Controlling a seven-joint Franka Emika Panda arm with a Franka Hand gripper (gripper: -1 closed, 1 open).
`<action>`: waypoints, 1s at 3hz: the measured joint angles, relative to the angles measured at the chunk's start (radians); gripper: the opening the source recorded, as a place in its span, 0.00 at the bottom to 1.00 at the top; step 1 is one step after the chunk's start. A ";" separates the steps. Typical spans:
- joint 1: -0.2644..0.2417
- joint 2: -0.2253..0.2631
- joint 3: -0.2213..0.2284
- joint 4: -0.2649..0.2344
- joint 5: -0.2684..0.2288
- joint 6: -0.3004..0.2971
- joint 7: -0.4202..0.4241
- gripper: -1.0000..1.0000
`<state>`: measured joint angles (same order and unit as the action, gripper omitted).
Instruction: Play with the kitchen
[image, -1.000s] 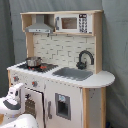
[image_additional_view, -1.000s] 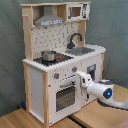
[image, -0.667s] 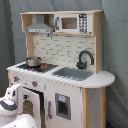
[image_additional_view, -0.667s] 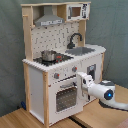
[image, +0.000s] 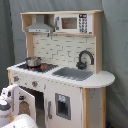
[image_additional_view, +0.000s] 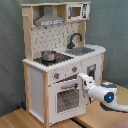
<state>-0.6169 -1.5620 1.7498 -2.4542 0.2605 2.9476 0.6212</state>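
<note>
The kitchen (image: 70, 50) (image_additional_view: 35, 85) stands upright, white and pale wood, with a hood, a microwave (image: 70, 23), a grey sink (image: 74, 73) and a black tap (image: 85, 57). A metal pot (image_additional_view: 48, 55) sits on the black hob. In the second exterior view my gripper (image_additional_view: 80, 79) is at the upper right corner of the oven door (image_additional_view: 67, 100), just under the knobs (image_additional_view: 56, 75). The first exterior view shows the gripper (image: 10, 94) at the first exterior view's lower left, beside the oven door (image: 27, 100). I cannot make out whether it touches the door.
A grey curtain (image: 115, 50) hangs behind the kitchen. The kitchen rests on a wooden surface (image_additional_view: 15, 117). A cupboard door with a dark window (image: 62, 106) is next to the oven. My arm (image_additional_view: 107, 95) reaches in from the second exterior view's lower right.
In the second exterior view the gripper has shifted slightly right and down, closer to the oven door's top corner. The kitchen and pot have stayed put.
</note>
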 joint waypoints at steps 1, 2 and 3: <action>0.025 0.001 -0.010 0.027 -0.013 -0.097 0.007 0.00; 0.049 0.002 -0.019 0.056 -0.050 -0.188 0.038 0.00; 0.059 0.014 -0.024 0.080 -0.116 -0.250 0.094 0.00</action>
<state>-0.5578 -1.5479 1.7256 -2.3745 0.1447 2.6971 0.7155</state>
